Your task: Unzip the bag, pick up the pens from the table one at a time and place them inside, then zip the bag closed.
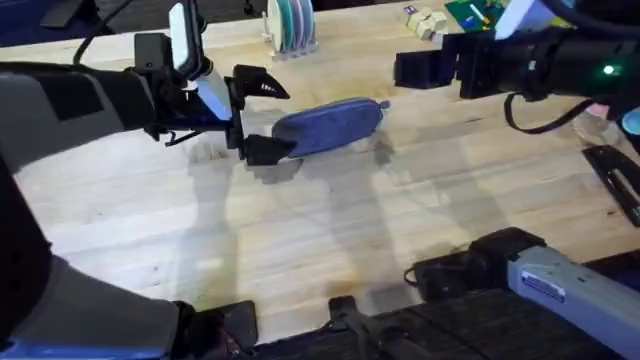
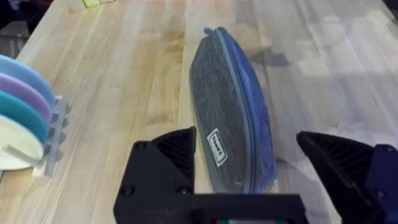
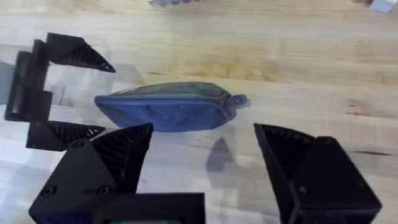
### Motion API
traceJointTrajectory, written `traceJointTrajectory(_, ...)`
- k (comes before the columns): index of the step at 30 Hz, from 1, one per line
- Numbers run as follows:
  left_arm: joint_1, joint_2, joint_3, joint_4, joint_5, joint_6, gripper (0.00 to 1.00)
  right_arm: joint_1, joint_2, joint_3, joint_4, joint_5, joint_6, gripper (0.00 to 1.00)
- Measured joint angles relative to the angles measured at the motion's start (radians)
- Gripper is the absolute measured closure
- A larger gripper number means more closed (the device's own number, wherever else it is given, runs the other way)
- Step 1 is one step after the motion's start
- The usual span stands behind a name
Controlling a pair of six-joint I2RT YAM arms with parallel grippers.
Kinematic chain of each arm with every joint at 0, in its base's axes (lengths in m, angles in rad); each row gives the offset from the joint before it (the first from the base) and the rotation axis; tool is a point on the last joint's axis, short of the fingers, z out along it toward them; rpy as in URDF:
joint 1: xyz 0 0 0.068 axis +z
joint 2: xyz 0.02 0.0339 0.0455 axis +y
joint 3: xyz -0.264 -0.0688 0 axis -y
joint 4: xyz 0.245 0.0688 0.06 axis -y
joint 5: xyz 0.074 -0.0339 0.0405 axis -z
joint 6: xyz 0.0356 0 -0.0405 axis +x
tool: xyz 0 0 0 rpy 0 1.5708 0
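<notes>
The blue-grey bag (image 1: 330,125) lies on the wooden table (image 1: 300,230) with its zipper shut along the top. Its small pull tab (image 3: 237,99) is at the end toward the right arm. My left gripper (image 1: 262,117) is open at the bag's other end, one finger on each side of it, as the left wrist view shows around the bag (image 2: 233,112). My right gripper (image 1: 418,68) hovers open beyond the tab end, apart from the bag (image 3: 168,112). The right wrist view also takes in the left gripper (image 3: 62,93). The pens are out of view.
A rack of coloured plates (image 1: 290,25) stands at the table's back, close to the left arm (image 2: 25,118). Small blocks (image 1: 425,22) and a green item (image 1: 470,12) lie at the back right. Dark slim objects (image 1: 615,180) rest at the right edge.
</notes>
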Motion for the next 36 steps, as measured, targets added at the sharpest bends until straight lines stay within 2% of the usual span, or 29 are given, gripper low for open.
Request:
traceJointTrajectory(3,0.028,-0.023,0.000,-0.007,-0.004,-0.003,0.007,0.000,0.001,0.000,0.000,0.016,-0.008,0.004)
traceJointTrajectory(6,0.047,-0.084,0.000,-0.007,-0.013,-0.037,0.007,0.000,0.001,0.000,0.000,0.021,-0.010,0.004)
traceJointTrajectory(12,0.059,-0.250,0.000,-0.023,-0.103,-0.177,0.007,0.000,0.001,0.000,0.000,0.024,-0.015,0.004)
traceJointTrajectory(18,0.059,-0.414,0.000,-0.133,-0.242,-0.307,0.007,0.000,0.002,0.000,0.000,0.024,-0.017,0.004)
traceJointTrajectory(28,0.059,-0.667,0.000,-0.354,-0.470,-0.570,0.007,0.000,0.002,0.000,0.000,0.024,-0.018,0.004)
traceJointTrajectory(32,0.059,-0.734,0.000,-0.413,-0.536,-0.698,0.007,0.000,0.002,0.000,0.000,0.024,-0.018,0.004)
traceJointTrajectory(36,0.059,-0.779,0.000,-0.456,-0.566,-0.804,0.006,0.000,0.002,0.000,0.000,0.024,-0.017,0.003)
